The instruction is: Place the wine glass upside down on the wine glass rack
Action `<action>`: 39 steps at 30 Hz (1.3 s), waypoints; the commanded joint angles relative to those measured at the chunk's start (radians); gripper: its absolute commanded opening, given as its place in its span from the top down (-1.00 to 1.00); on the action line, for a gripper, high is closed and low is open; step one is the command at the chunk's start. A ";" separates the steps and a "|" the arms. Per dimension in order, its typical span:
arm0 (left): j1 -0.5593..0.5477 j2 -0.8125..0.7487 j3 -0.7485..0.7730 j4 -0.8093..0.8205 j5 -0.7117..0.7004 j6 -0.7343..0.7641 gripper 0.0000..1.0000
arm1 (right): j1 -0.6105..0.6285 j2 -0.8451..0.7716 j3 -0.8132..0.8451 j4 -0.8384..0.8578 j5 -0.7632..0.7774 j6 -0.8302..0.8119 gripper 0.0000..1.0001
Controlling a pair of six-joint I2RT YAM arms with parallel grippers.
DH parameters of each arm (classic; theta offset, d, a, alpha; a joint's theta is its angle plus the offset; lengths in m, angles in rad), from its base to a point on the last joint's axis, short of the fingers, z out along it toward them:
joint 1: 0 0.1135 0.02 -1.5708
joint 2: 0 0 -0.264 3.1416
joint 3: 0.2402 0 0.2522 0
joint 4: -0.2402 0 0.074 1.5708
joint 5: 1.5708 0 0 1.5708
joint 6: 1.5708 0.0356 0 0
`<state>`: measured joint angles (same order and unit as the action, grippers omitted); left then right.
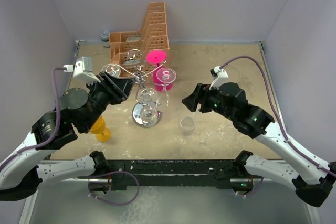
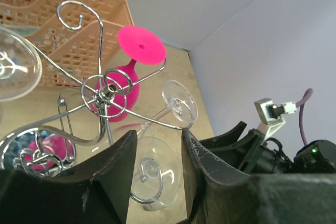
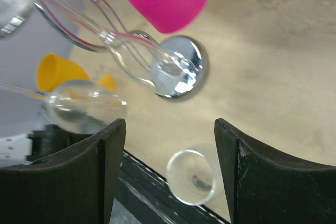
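Danger first: the wine glass [image 2: 152, 174] hangs only by its foot, so if the left fingers [image 2: 118, 166] retreat crookedly, one may hook the wire or the glass and drag it off. These fingers stand apart and hold nothing. The glass is just ahead of their gap, upside down on the wine glass rack [image 2: 105, 93] near the middle of the bench. The right fingers [image 3: 107, 156] are wide open and empty.

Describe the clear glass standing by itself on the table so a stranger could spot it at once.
Find the silver wire rack mid-table and its round chrome base. Right of that base, toward the near edge, the clear glass stands on the tabletop. Unlike the other clear glasses and the pink one, hanging upside down on the rack, it stands upright and alone.
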<state>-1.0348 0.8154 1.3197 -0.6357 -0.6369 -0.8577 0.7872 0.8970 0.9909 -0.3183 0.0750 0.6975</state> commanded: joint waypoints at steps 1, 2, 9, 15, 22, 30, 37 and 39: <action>0.001 -0.019 0.053 0.053 -0.001 0.218 0.26 | 0.003 0.013 0.066 -0.204 0.054 -0.132 -0.39; 0.001 -0.024 0.052 0.051 -0.012 0.238 0.26 | 0.004 0.011 0.066 -0.223 0.052 -0.142 -0.37; 0.001 -0.068 0.038 0.011 -0.136 0.303 0.25 | 0.003 0.013 0.043 -0.284 -0.039 -0.218 -0.17; 0.001 -0.120 0.014 0.060 -0.165 0.349 0.23 | 0.004 0.063 -0.014 -0.284 -0.080 -0.240 -0.05; 0.001 -0.136 0.014 0.059 -0.172 0.364 0.23 | 0.005 0.119 -0.040 -0.274 -0.078 -0.267 0.00; 0.001 -0.156 0.011 0.045 -0.197 0.355 0.23 | 0.020 0.217 0.000 -0.269 -0.040 -0.289 0.36; 0.001 -0.160 0.027 0.032 -0.191 0.353 0.23 | 0.046 0.276 0.064 -0.304 0.077 -0.267 0.81; 0.001 -0.160 0.030 0.030 -0.189 0.351 0.22 | 0.048 0.285 0.086 -0.324 0.117 -0.262 0.94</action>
<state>-1.0344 0.6609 1.3289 -0.6170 -0.8196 -0.5274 0.8261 1.1801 0.9977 -0.6083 0.0921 0.4366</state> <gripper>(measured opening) 0.386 0.109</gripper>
